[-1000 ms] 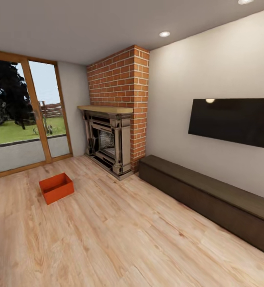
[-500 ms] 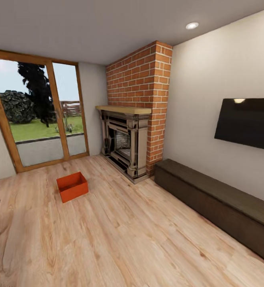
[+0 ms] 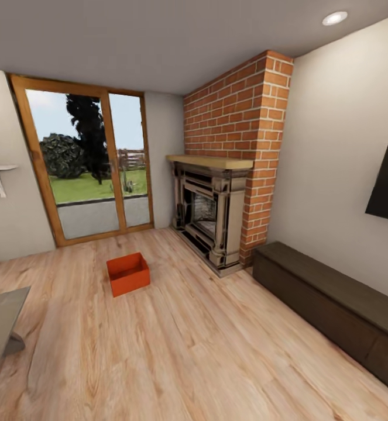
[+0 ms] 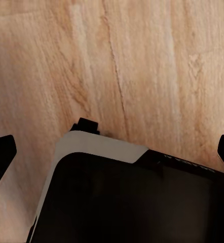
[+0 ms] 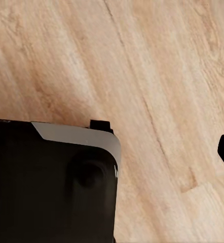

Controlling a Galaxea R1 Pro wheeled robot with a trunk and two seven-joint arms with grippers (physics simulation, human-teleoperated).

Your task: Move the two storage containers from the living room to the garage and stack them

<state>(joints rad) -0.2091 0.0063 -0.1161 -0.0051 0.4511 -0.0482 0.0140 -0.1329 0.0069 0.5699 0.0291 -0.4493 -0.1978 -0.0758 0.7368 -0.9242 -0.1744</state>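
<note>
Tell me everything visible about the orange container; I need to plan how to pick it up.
The storage container is an orange-red, open-topped rectangular bin with thin plain walls, seemingly empty. It sits upright on the wood-plank floor, turned at an angle to the planks, between the glass door and the brick fireplace. Nothing else touches it.

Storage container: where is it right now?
In the head view, the storage container sits on the wood floor, left of centre, between the glass door and the fireplace.

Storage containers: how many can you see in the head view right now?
1. The storage container sits on the wood floor between the glass door and the fireplace. The second may be outside this view.
</note>
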